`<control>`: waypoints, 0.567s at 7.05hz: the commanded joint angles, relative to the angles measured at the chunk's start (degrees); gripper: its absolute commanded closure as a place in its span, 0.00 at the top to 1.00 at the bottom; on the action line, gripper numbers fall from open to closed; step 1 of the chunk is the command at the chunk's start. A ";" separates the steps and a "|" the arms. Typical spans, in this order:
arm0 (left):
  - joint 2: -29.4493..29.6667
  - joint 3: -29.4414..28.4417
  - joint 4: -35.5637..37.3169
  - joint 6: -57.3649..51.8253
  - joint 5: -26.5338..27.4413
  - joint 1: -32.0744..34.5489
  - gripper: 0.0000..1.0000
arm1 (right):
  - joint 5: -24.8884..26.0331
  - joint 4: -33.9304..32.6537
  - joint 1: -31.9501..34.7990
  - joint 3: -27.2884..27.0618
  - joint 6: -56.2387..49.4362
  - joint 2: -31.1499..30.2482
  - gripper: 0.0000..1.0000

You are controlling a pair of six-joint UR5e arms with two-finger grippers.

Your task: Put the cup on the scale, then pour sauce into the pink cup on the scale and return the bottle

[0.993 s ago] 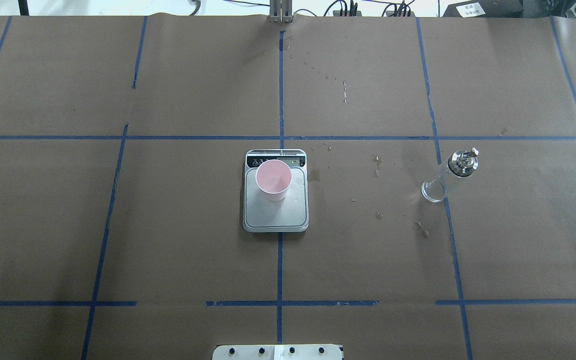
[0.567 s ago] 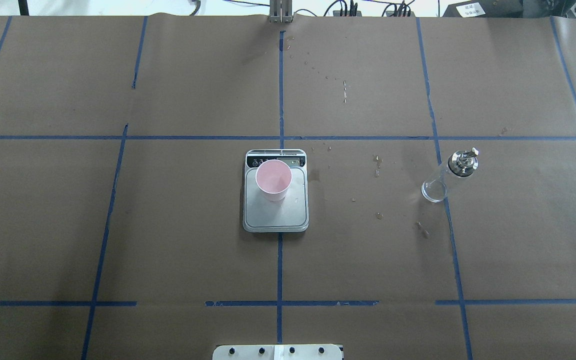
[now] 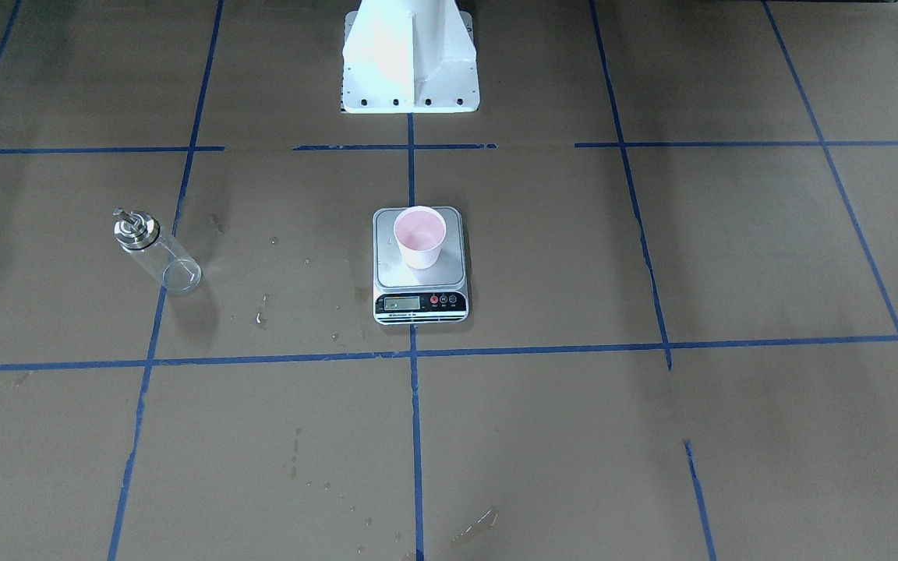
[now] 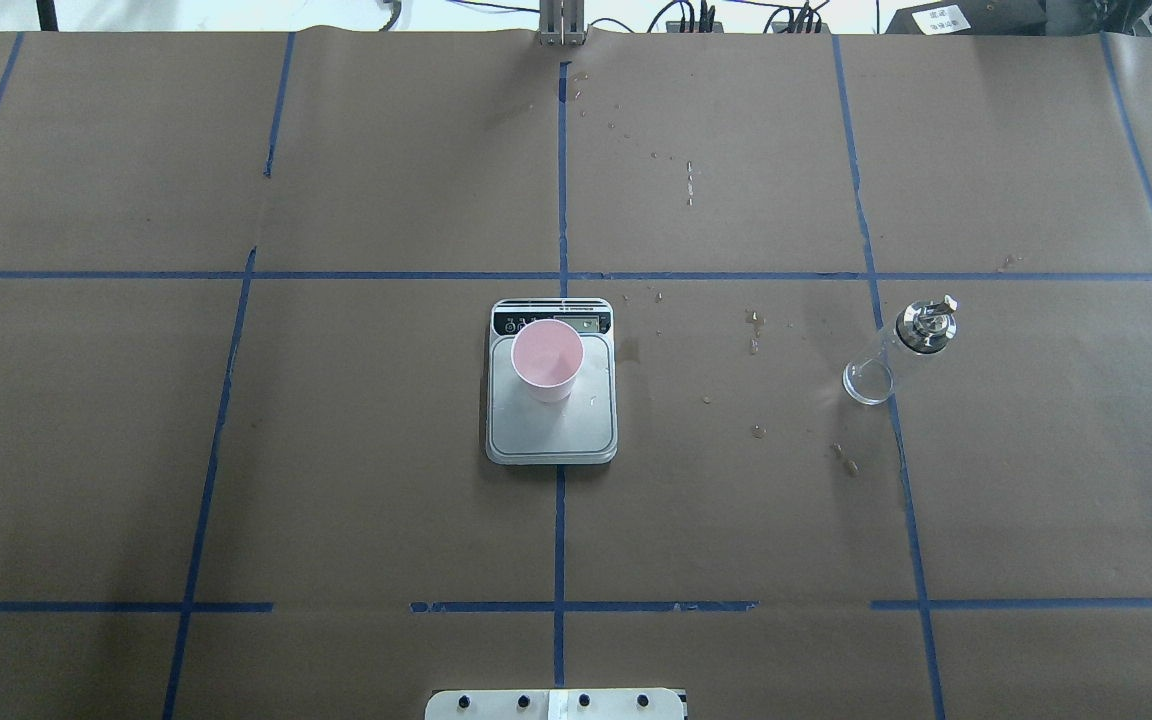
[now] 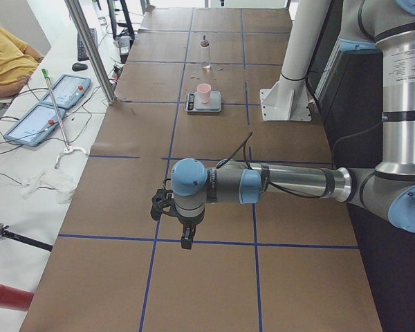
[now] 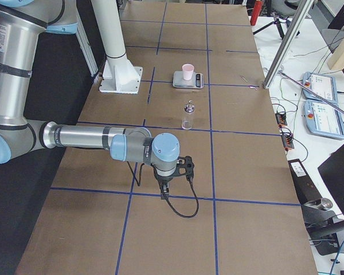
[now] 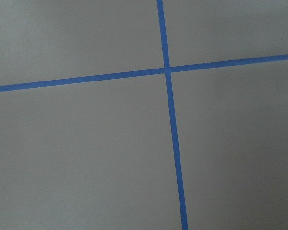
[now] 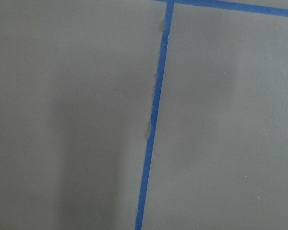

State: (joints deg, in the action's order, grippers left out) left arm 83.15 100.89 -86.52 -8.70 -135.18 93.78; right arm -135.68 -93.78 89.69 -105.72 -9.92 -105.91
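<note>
Honestly, nothing is gripped right now. The right end effector (image 6: 163, 191) hangs well above bare surface (image 4: 336, 450) at its own end. Whether it's wide or narrow can't be told from the side view, and the same goes for the left end effector (image 5: 186, 237) at the opposite end.

The cup (image 4: 547, 358) is sat upright on the scale (image 4: 551, 435), toward the display end of the platform. The bottle (image 4: 894, 355) stands upright, well apart from the right end effector, roughly between it and the scale. The sauce is clear, so whether any is in the cup can't be judged.

If the pour is what's due, the bottle is best taken by the glass body below the cap. It should be carried upright, brought spout-first just over the cup rim, and tipped slowly. Drops (image 4: 756, 432) are dotted between bottle and scale, so a gentle tilt is advised, and the scale shouldn't be bumped.
</note>
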 commanded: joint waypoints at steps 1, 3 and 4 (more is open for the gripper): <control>0.00 0.09 0.03 0.00 0.00 0.00 1.00 | 0.24 0.09 -0.22 -0.01 0.07 0.00 1.00; 0.00 0.09 -0.06 0.00 0.00 0.00 1.00 | 0.24 0.09 -0.57 -0.01 0.07 0.00 1.00; 0.00 0.09 0.03 0.00 0.00 0.00 1.00 | 0.24 0.09 -0.48 -0.01 -0.02 0.00 1.00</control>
State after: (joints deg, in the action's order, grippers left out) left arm 83.15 100.98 -86.54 -8.70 -135.18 93.78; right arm -135.44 -93.70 89.23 -105.73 -9.86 -105.91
